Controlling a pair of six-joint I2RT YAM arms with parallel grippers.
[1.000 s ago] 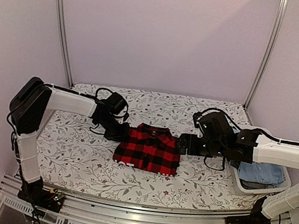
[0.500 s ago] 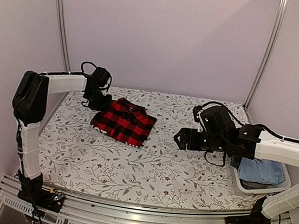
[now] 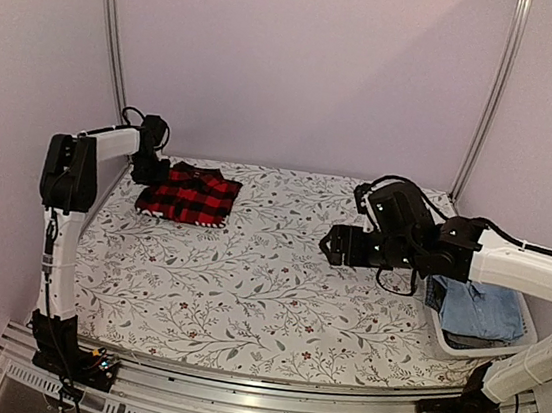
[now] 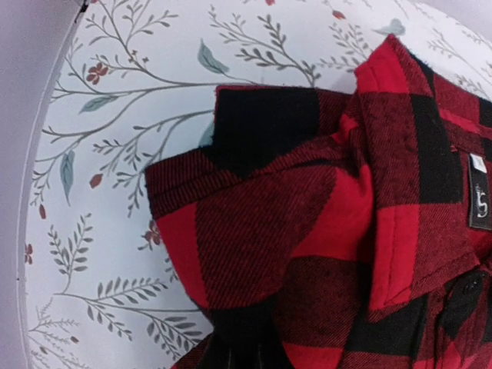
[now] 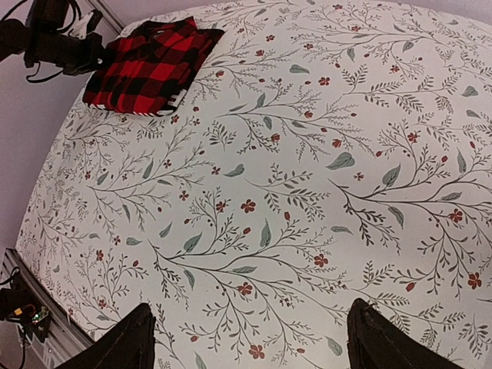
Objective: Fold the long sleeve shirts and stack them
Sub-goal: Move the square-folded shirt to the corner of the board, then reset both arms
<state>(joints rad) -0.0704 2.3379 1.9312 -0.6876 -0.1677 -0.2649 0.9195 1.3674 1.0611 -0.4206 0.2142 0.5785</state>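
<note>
Folded check shirt (image 3: 189, 196), far-left corner

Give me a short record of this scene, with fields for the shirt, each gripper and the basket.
shirt: folded red-and-black checked cloth shirt, lying in the far left corner of the floral table
left gripper: shut on the shirt's edge
right gripper: open, empty, above the table
basket: white plastic basket at the right edge, blue denim cloth inside

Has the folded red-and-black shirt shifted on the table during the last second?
Yes. The red-and-black shirt slid from the middle of the table to its far left corner, beside the left frame post, with the left gripper shut on its edge.
</note>
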